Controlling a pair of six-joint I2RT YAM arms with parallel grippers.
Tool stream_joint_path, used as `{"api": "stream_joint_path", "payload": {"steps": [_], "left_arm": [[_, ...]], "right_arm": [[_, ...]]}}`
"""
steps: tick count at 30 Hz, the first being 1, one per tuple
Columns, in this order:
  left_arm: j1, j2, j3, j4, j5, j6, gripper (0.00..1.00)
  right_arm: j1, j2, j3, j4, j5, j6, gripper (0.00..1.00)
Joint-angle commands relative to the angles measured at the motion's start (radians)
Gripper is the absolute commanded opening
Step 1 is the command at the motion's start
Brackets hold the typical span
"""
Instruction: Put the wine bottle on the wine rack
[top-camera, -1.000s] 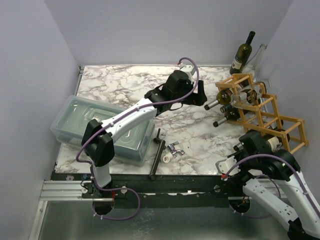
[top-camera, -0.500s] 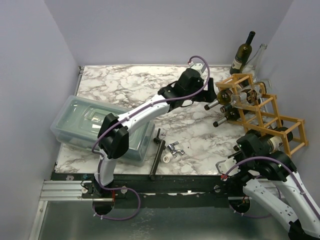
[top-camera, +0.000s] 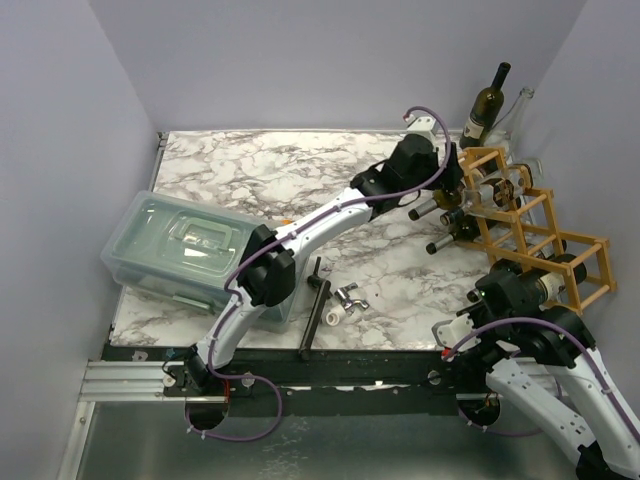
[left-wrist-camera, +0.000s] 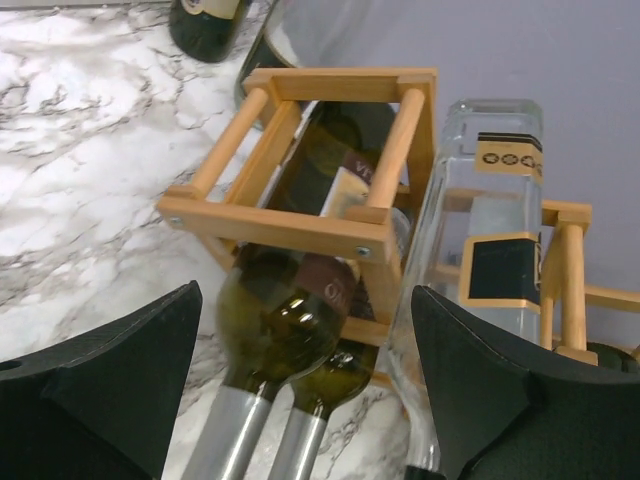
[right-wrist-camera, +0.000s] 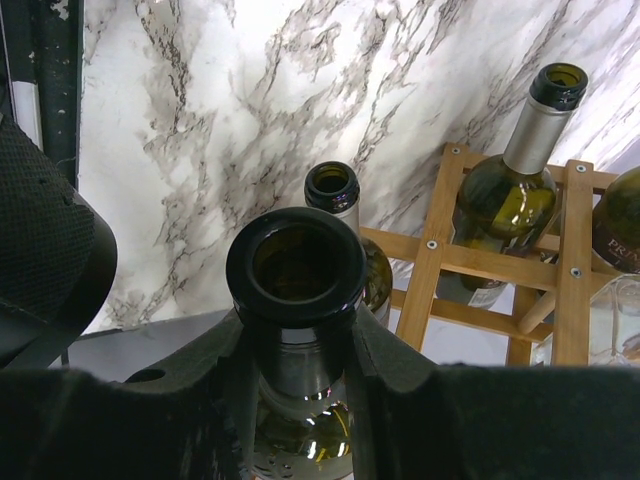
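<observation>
Green wine bottle (right-wrist-camera: 296, 270) clamped in right claw (right-wrist-camera: 296, 340); left claw (left-wrist-camera: 300, 395) spread apart; next, I judge: aim it into wine rack (right-wrist-camera: 440, 250), rightward.

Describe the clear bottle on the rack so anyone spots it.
Find the wooden wine rack at the table's right edge. Near its far end lies the clear bottle. Unlike the green bottles beside it, it is colourless with black labels.
</observation>
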Motion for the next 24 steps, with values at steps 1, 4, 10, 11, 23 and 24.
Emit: {"api": "stream_joint_path", "payload": {"steps": [1,4,10,11,23,24], "left_arm": [[-0.042,0.081,0.087,0.083,-0.052,0.025,0.87],[-0.053,0.121,0.133,0.085,-0.069,0.035,0.87],[-0.06,0.172,0.164,0.098,-0.133,0.051,0.84],[-0.06,0.181,0.173,0.1,-0.144,0.053,0.83],[-0.06,0.245,0.216,0.131,-0.271,0.063,0.77],[-0.06,0.253,0.216,0.137,-0.278,0.062,0.77]], "right_arm": [[0.013,-0.012,0.03,0.117,0.093,-0.074,0.17],[0.013,-0.018,0.037,0.116,0.08,-0.069,0.17],[0.013,-0.019,0.061,0.114,0.074,-0.067,0.18],[0.013,-0.015,0.062,0.12,0.074,-0.069,0.18],[0.013,-0.007,0.069,0.139,0.069,-0.081,0.22],[0.013,-0.007,0.068,0.146,0.069,-0.083,0.23]]}}
